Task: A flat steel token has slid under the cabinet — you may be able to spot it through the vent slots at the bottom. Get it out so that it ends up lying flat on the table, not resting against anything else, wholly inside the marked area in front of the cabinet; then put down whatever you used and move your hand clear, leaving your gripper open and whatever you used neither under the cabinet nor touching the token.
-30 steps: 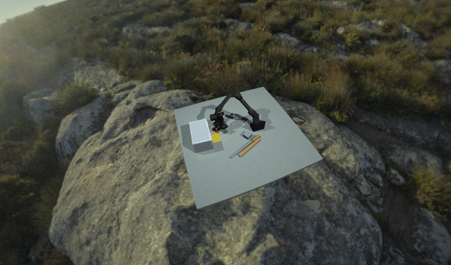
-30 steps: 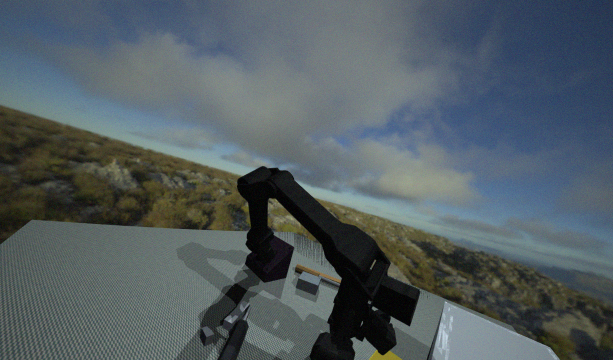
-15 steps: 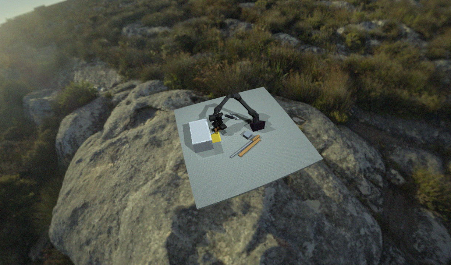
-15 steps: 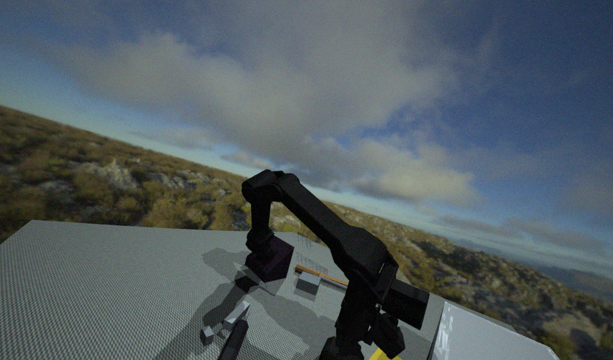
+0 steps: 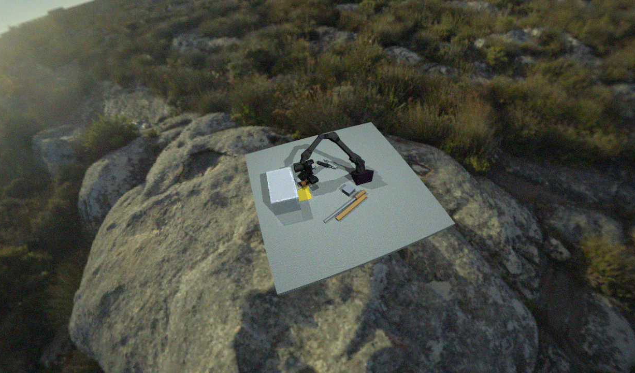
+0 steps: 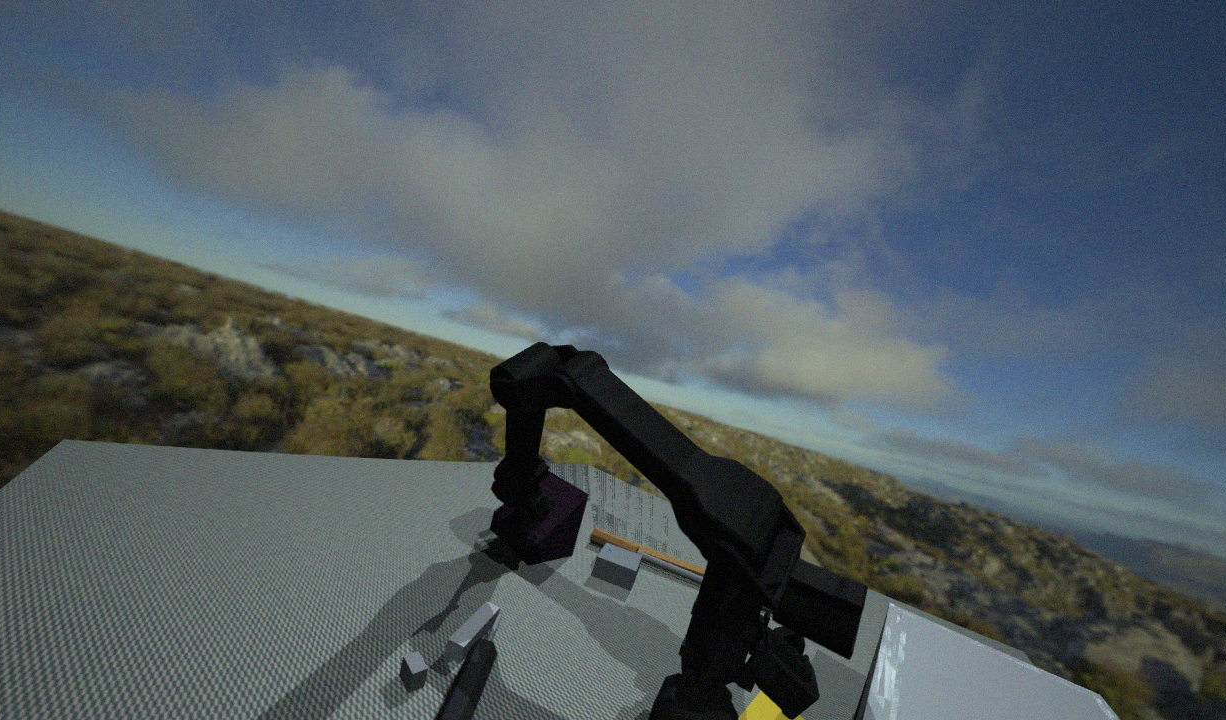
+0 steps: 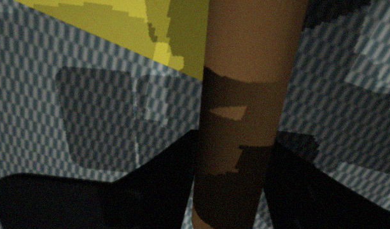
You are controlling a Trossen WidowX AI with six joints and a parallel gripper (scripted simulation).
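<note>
The white box-shaped cabinet (image 5: 282, 184) (image 6: 966, 671) stands on the table. The yellow marked area (image 5: 304, 194) (image 6: 765, 709) (image 7: 86, 19) lies at its front, partly shaded. My gripper (image 5: 305, 181) (image 7: 228, 141) is shut on a brown-orange round handle (image 5: 303, 184) (image 7: 252, 38), low over the table near the edge of the marked area. In the exterior view the fingertips are cut off at the bottom. The handle runs up out of the wrist view, passing over part of the yellow area. The tool's far end is hidden, so I cannot tell whether it is under the cabinet. The steel token is not visible.
A grey rod (image 5: 339, 211) with an orange grip and an orange stick (image 5: 351, 207) lie side by side. A grey block (image 5: 348, 189) (image 6: 617, 565) sits near the arm's purple base (image 5: 362, 177) (image 6: 554, 519). A dark bar (image 5: 326, 164) (image 6: 469, 680) and pale pieces lie beyond my arm.
</note>
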